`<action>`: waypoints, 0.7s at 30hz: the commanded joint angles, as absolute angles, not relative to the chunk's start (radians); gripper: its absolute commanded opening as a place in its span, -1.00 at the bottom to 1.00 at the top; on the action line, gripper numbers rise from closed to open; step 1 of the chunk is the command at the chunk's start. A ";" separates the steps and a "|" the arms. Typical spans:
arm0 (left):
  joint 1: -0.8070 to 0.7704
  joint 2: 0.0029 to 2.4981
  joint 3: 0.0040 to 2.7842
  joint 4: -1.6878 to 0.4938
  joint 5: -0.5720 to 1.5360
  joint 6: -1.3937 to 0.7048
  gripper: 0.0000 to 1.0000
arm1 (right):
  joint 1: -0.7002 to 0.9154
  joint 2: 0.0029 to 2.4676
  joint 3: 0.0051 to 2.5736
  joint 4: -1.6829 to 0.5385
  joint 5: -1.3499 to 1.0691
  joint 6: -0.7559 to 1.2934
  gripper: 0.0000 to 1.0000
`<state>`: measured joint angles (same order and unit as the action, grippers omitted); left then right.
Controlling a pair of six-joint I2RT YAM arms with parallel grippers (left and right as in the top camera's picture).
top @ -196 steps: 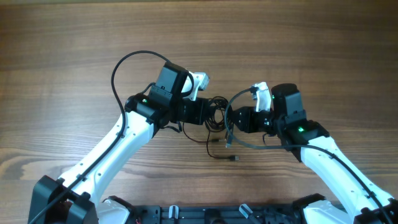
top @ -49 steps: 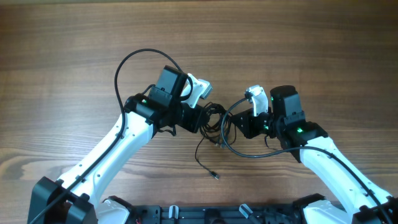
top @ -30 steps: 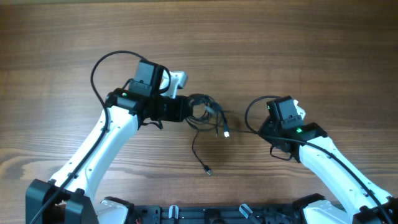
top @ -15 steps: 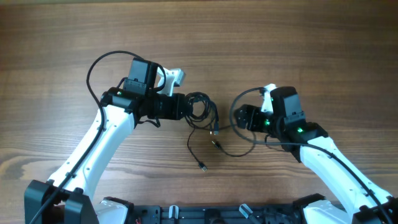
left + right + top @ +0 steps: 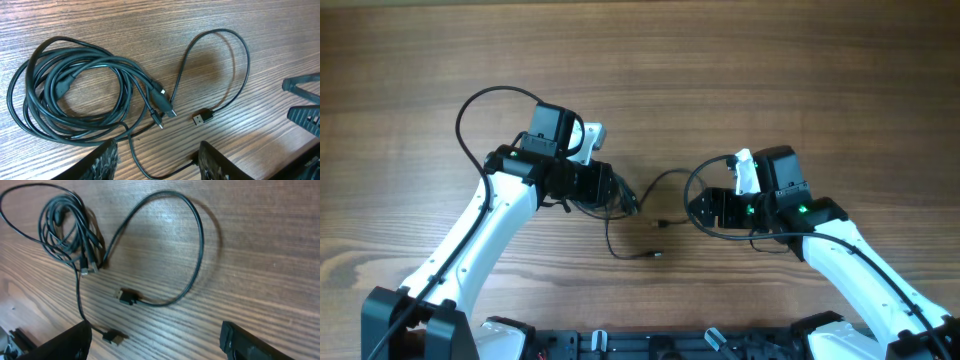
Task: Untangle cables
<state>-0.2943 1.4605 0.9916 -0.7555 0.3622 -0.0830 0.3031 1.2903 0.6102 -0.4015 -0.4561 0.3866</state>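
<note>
Cables [image 5: 75, 100]: main coil flat on desk [image 5: 280, 30], just ahead of left fingers [image 5: 106, 159]. One strand, already pulled out half second earlier, lay drawn out as loose loop [image 5: 192, 250] toward right fingers [image 5: 247, 345]. Both pairs gaped wide, gripping nothing. Judged: one end freed, coil pending.

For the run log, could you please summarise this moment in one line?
left gripper: open, empty | right gripper: open, empty | cables: bundle coiled on table, one loop lying clear beside it
</note>
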 commanded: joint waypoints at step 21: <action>-0.281 1.683 0.981 -0.685 -0.102 -0.310 -0.02 | 0.303 1.292 0.614 -0.483 -0.469 0.370 0.68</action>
